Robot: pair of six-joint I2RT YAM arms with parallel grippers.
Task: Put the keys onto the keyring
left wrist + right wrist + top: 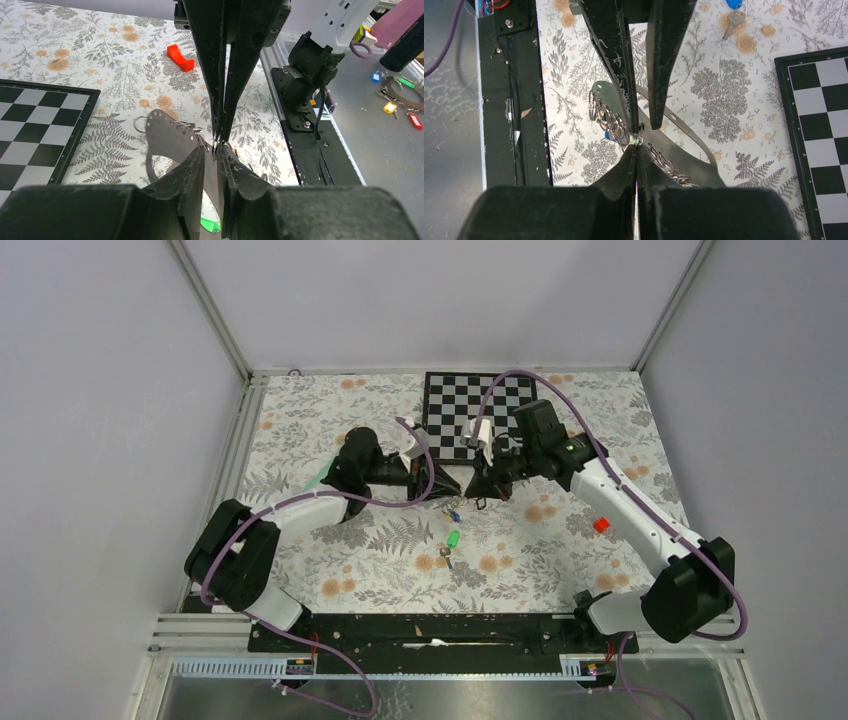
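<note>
My left gripper is slightly open at a flat dark plate with holes and several wire rings along its edge, held above the table. My right gripper meets it tip to tip. In the right wrist view my right gripper is shut tight on a thin silvery keyring at the plate's edge. A blue key hangs from the plate; a green key and a silvery key lie on the cloth just below the grippers. The green key shows under my left fingers.
A chessboard lies behind the grippers. A small red piece lies to the right, under the right arm. Another blue-headed key lies on the cloth. The black base rail runs along the near edge.
</note>
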